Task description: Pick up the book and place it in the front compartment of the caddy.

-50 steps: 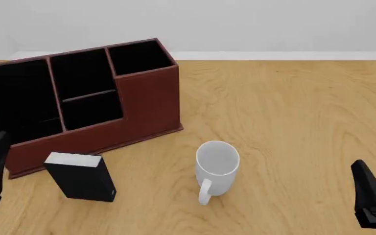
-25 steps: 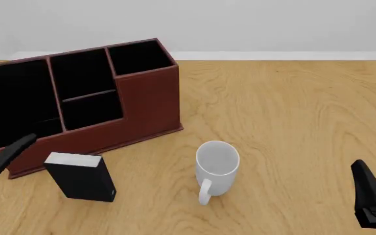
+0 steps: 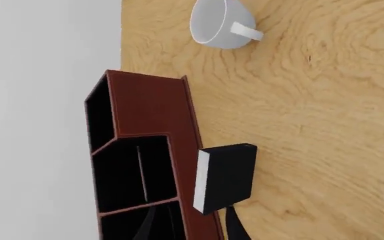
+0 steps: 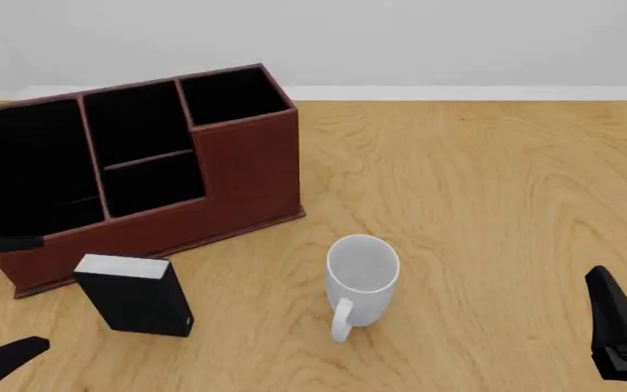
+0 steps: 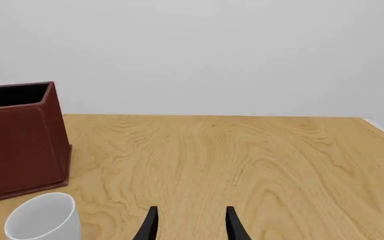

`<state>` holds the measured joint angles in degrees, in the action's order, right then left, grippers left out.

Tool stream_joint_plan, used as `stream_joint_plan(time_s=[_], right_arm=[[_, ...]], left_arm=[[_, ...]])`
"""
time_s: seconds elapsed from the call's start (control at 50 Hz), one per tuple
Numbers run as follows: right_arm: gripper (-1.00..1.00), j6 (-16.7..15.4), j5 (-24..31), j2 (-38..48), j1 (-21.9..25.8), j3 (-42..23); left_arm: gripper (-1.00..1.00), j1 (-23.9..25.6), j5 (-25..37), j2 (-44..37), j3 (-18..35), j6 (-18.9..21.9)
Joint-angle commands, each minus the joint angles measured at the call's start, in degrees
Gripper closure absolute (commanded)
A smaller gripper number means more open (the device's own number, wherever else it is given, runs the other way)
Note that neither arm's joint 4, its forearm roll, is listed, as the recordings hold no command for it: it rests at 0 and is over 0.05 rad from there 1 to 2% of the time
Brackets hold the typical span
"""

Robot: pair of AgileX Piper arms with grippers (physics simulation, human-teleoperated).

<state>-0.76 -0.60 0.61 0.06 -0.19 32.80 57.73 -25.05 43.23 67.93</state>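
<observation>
A: Front view, item one: book [image 4: 134,294], black cover, white page edge up, standing on the table [image 4: 488,188] just in front of the caddy's low front wall, near its left end. Not held.

B: Item two?

A: Caddy [image 4: 242,167], red-brown stepped box, black-lined compartments, rear left of the table. Left wrist view shows the book [image 3: 227,176] just beside the caddy [image 3: 153,107]; whether they touch cannot be told.

B: Grippers?

A: Left gripper [image 4: 3,298]: two dark fingers spread wide apart at the left edge, one finger [image 4: 3,242] in front of the caddy's left end, the other [image 4: 3,357] lower, left of the book. Nothing between them. Right gripper [image 5: 189,224]: fingers apart, a modest gap, empty, low at the table's near right, well apart from the book.

B: Other stock?

A: White mug [image 4: 362,278], upright, handle toward the camera, right of the book and near the caddy's right corner.
</observation>
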Motion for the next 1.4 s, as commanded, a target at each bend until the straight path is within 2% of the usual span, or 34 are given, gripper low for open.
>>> stream_joint_plan(time_s=[0.02, 0.26, 0.36, 0.58, 0.62, 0.96, 1.0, 1.06, 1.4], right_arm=[[-1.0, -0.01, 0.17, -0.08, -0.01, -0.11], [-1.0, -0.01, 0.17, -0.07, 0.0, -0.11], [-1.0, 0.0, 0.17, -0.06, 0.01, -0.11], [-1.0, 0.0, 0.17, -0.07, 0.01, -0.11], [-1.0, 0.0, 0.17, -0.05, 0.0, -0.11], [-1.0, -0.01, 0.17, -0.08, 0.01, -0.11], [-1.0, -0.01, 0.17, -0.06, 0.01, -0.11], [-1.0, -0.01, 0.17, -0.07, 0.01, -0.11], [-1.0, -0.01, 0.17, -0.06, 0.0, -0.11]], left_arm=[[-1.0, -0.11, 4.36, -1.68, 1.11, 6.57], [-1.0, -2.29, 1.14, -6.66, 0.82, 9.69], [-1.0, -3.34, 1.3, -9.48, 2.07, 8.9], [-1.0, -5.66, -2.61, -14.52, 2.84, 10.39], [-1.0, -3.78, -2.35, -14.13, 3.59, 8.69], [-1.0, -5.15, -6.49, -18.29, 1.82, 7.3], [-1.0, -4.03, -6.45, -18.31, 2.69, 5.67], [-1.0, -5.28, -7.6, -19.28, 1.26, 6.55], [-1.0, -3.95, -11.64, -21.42, -0.66, 4.06]])
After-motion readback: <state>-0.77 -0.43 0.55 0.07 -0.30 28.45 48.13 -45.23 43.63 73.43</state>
